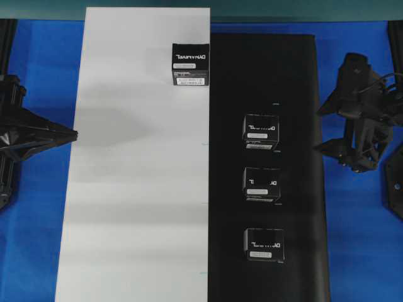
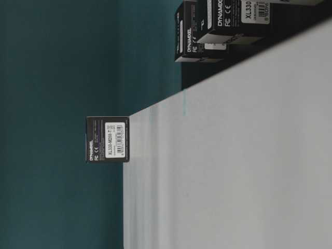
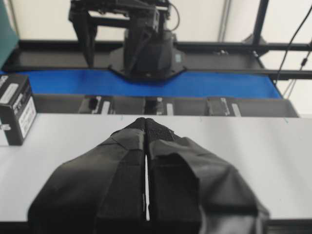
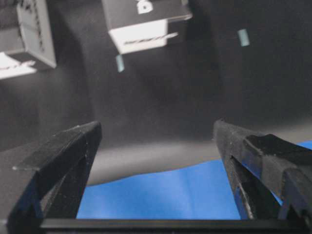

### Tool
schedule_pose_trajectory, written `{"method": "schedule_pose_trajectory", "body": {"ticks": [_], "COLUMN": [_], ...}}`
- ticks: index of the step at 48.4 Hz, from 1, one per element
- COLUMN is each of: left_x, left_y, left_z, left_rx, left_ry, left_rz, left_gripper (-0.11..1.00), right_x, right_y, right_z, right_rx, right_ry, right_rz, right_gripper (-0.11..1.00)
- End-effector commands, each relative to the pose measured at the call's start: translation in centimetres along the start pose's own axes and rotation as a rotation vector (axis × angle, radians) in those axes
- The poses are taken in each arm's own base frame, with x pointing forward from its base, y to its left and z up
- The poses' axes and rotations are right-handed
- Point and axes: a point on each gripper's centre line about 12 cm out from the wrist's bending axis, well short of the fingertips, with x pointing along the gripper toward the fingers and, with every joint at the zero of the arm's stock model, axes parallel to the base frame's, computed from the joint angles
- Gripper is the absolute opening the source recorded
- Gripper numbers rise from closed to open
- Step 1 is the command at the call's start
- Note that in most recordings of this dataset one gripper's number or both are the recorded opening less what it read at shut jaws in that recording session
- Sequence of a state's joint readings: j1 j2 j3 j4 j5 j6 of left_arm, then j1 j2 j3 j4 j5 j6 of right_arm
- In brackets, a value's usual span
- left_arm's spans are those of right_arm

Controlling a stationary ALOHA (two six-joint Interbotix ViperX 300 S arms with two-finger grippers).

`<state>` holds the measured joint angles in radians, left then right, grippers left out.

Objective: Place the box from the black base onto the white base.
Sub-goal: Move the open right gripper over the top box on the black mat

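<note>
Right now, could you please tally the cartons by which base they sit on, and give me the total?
On the white base: 1, the box at its far right edge.
On the black base: 3, namely the far carton, the middle carton and the near carton.
Total: 4 cartons.

Four boxes (image 1: 190, 63): one on the white base (image 1: 126, 189), three on the black base (image 1: 296, 94).

The small black cuboid carton (image 1: 190, 63) is showing white logo lettering and a white label strip. The long plain white sheet (image 1: 135, 189) is lying beside the long matte black sheet (image 1: 302, 126), both contrasting with the bright blue surface (image 1: 359, 251).
</note>
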<state>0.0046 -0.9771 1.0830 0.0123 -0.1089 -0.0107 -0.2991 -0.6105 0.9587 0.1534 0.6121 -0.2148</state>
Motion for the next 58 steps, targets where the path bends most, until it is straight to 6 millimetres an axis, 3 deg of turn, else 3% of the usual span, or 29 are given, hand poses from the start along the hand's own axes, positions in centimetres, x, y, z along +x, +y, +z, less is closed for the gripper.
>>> {"method": "schedule_pose_trajectory", "body": {"ticks": [1,12,23,40,58], "left_x": [0.2,0.2,0.2,0.2,0.2], "left_y": [0.0,0.1,0.1,0.1,0.1], "left_z": [1.0,1.0,1.0,1.0,1.0], "left_rx": [0.002,-0.001,-0.028,-0.031,-0.031], "left_ry": [-0.021,-0.025,-0.023,-0.022,-0.022], "left_rz": [0.001,0.003,0.002,0.002,0.002], "left_gripper": [-0.03,-0.03,-0.03,-0.03,-0.03], "right_x": [1.1,3.4,4.1,5.9,7.8], "right_y": [0.2,-0.1,-1.2,-2.0,-1.5], "right_z": [0.3,0.7,2.5,3.0,4.5], "right_rx": [-0.008,-0.054,-0.099,-0.092,-0.105], "right_ry": [0.024,0.033,0.003,0.013,0.011], "right_rz": [0.033,0.097,0.104,0.082,0.093], "right_gripper": [1.0,1.0,1.0,1.0,1.0]}}
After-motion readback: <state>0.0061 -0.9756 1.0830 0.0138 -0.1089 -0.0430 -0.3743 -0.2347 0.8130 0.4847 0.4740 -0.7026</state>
